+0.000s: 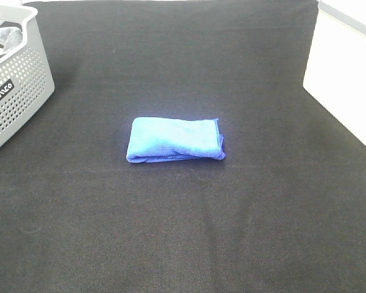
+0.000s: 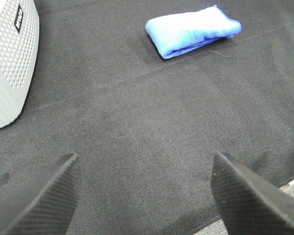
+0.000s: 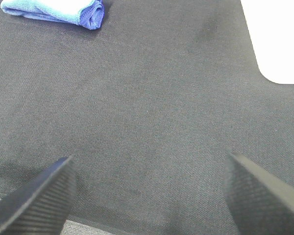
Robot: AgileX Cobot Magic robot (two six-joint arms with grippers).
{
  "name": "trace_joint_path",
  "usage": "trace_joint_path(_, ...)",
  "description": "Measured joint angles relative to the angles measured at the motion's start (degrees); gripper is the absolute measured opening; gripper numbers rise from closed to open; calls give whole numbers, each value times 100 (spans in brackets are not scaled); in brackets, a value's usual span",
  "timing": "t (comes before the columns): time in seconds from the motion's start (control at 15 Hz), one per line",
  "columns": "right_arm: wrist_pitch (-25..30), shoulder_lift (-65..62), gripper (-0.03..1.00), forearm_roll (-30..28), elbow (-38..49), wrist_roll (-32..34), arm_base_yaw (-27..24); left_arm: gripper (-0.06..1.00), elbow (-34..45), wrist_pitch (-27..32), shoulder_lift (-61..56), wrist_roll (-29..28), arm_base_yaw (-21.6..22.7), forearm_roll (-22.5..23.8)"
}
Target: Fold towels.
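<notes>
towel folded mid-cloth; both end effectors spread wide, holding nothing.

The folded blue towel lies alone mid-tabletop, black cloth bare on every side of it. The grey perforated basket blocks the far left corner, well apart from the towel.

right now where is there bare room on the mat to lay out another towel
The black mat is bare in front of the folded blue towel, and to its right up to the white edge. Only the far left corner is crowded, by the grey basket.
</notes>
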Motion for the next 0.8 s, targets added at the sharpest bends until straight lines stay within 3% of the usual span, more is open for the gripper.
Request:
trace_joint_path(0.67,0,0,77,0,0,0,0,71,0,-6,0,92,0,0)
trace_joint_path(0.8,0,0,77,0,0,0,0,71,0,-6,0,92,229,0)
